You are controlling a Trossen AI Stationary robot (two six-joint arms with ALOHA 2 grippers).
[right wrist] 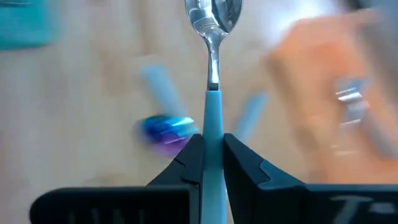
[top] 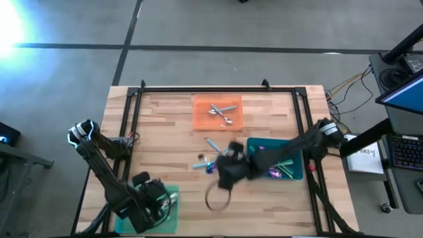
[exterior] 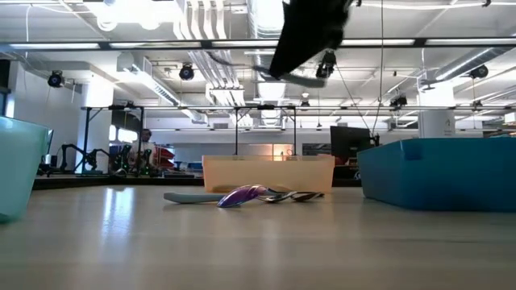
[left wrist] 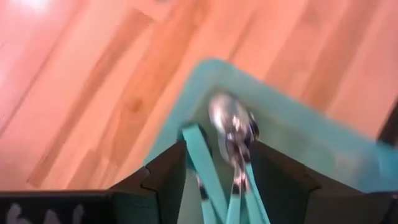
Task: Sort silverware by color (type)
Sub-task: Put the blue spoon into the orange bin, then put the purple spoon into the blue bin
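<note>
We see the right gripper clamped on a teal-handled spoon: its two dark fingers press against either side of the handle, with the shiny bowl pointing away from the wrist. In the high view this gripper hangs above the wooden table, on the near side of the orange tray and just beside the teal tray. In the low view it is raised well clear of the tabletop.

Below it, near the orange tray, a small cluster of loose silverware lies on the wood, among it a purple-pink spoon and a couple of teal handles. A few teal-handled pieces rest inside the orange tray. The teal tray holds several more utensils; their kinds are hard to tell apart from above.

The left gripper sits at the table's near left corner, far from the orange tray, over the green tray. Its fingers stand apart, and two teal-handled spoons run between them over the tray's floor. We cannot tell whether the fingers actually touch the handles or whether the spoons simply lie loose in the tray.
</note>
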